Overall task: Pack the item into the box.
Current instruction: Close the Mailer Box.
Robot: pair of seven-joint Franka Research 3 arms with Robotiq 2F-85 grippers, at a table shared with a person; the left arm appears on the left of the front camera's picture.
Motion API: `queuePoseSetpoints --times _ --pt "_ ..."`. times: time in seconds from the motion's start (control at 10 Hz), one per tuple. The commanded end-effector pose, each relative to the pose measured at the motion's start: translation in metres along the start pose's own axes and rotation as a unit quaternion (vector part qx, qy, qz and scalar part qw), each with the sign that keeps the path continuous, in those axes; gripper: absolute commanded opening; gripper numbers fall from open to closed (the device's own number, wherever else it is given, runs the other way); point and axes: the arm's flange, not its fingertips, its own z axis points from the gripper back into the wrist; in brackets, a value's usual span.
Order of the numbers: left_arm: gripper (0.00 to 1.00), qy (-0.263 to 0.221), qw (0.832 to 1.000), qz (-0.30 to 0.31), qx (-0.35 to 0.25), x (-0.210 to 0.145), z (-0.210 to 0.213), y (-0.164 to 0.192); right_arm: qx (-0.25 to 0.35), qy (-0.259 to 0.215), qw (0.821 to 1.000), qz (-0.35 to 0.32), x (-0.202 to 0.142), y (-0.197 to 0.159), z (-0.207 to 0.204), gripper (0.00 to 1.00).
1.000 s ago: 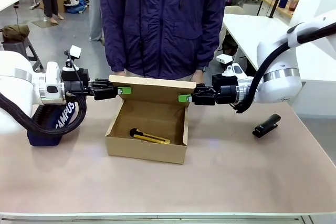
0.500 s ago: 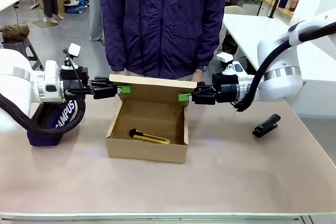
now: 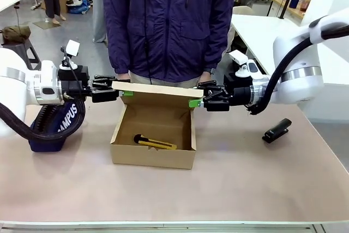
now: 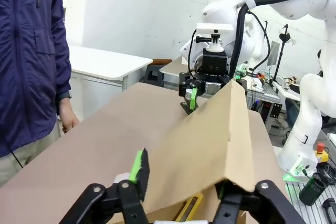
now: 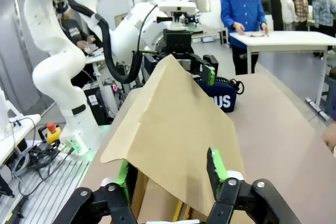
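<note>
Table (image 3: 245,184); knife (image 3: 155,143) inside box (image 3: 152,157)

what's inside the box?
A yellow knife lies on the floor of the box; nothing else seen. The nearest strip of floor is hidden behind its front wall.

The flap lid (image 4: 173,140) hides the inside of the box (image 3: 152,154) in 2 wrist views.
At bottom centre of the left wrist view, just a yellow sliver of the knife (image 4: 191,205) peeks from under the flap, cut by the edge. In the front view the flap covers part of the person's hands (image 3: 123,76) at centre, and the left arm (image 3: 22,85) screens part of the pencil case (image 3: 46,144) at left.
</note>
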Motion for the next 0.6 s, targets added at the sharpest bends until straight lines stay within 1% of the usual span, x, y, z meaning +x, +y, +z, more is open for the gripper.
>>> queuePoseSetpoints --times 0.0,0.2,0.5 --pt "1.0 -0.001 1.0 -0.02 -0.008 -0.004 0.004 -0.009 -0.003 -0.002 0.999 0.032 -0.002 0.013 -0.003 1.0" --pt "1.0 0.003 1.0 -0.022 -0.014 -0.003 0.005 -0.01 -0.002 -0.001 0.999 0.036 -0.001 0.015 -0.002 1.0" --pt "1.0 0.003 0.999 -0.024 -0.026 -0.003 0.019 -0.012 -0.004 0.002 1.0 0.027 -0.006 0.017 0.005 1.0"
